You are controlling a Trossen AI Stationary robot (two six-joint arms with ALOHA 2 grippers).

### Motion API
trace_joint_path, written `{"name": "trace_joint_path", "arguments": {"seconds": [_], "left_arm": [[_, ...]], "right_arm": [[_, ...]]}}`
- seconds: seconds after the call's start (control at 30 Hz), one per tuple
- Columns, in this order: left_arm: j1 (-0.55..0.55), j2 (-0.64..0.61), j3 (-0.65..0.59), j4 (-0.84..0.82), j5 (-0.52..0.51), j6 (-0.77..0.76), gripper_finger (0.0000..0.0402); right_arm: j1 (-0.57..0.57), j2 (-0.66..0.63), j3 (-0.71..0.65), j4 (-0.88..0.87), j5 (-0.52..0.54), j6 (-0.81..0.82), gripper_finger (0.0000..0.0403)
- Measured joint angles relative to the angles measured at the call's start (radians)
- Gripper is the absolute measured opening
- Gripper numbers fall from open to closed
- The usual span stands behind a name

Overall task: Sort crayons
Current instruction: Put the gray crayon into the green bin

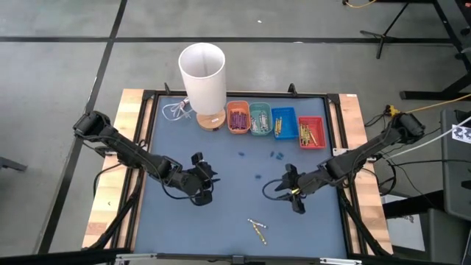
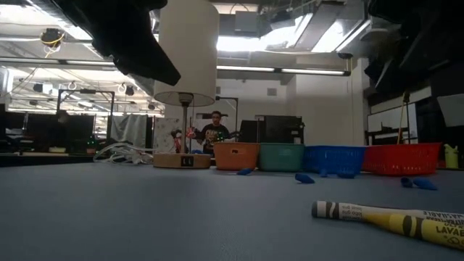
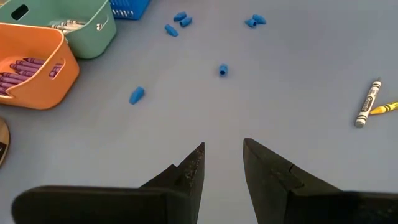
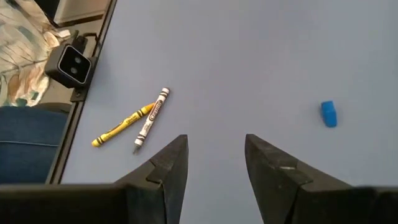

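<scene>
Lying loose at the mat's 6 o'clock edge: two crayons, a yellow crayon (image 1: 260, 234) touching a pale crayon (image 1: 255, 222), crossed in a shallow V. Hovering mid-mat at about 8 o'clock, left gripper (image 1: 205, 179), fingers parted a bit, nothing between. Opposite at 4 o'clock, right gripper (image 1: 288, 190), fingers spread wider, also empty. Scattered past those, small blue bits (image 1: 277, 155). Lined up along 12 o'clock: orange tray (image 1: 237, 118) with purple crayons, green tray (image 1: 260, 118), blue tray (image 1: 283, 123), red tray (image 1: 311, 132), plus a white lamp (image 1: 203, 75) toward 11.
</scene>
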Motion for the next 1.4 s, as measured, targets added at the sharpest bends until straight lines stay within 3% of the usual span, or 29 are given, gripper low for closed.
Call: {"name": "trace_joint_path", "arguments": {"seconds": [0.3,0.5,0.8,1.13,1.4], "left_arm": [[-0.003,0.000,0.000,0.000,0.002,0.007,0.0095],[-0.003,0.000,0.000,0.001,0.002,0.000,0.0095],[0.009,0.001,0.000,0.016,0.000,0.007,0.0095],[0.008,0.001,0.000,0.017,0.000,0.007,0.0095],[0.009,0.001,0.000,0.021,-0.002,0.007,0.0095]], "right_arm": [[0.003,0.006,0.000,0.015,0.036,0.155,0.0158],[0.078,0.039,0.000,0.116,0.123,0.176,0.0158],[0.215,0.287,0.122,0.162,0.289,0.151,0.0158],[0.228,0.512,0.380,-0.075,0.266,0.021,0.0158],[0.229,0.544,0.417,-0.095,0.267,0.025,0.0158]]}}
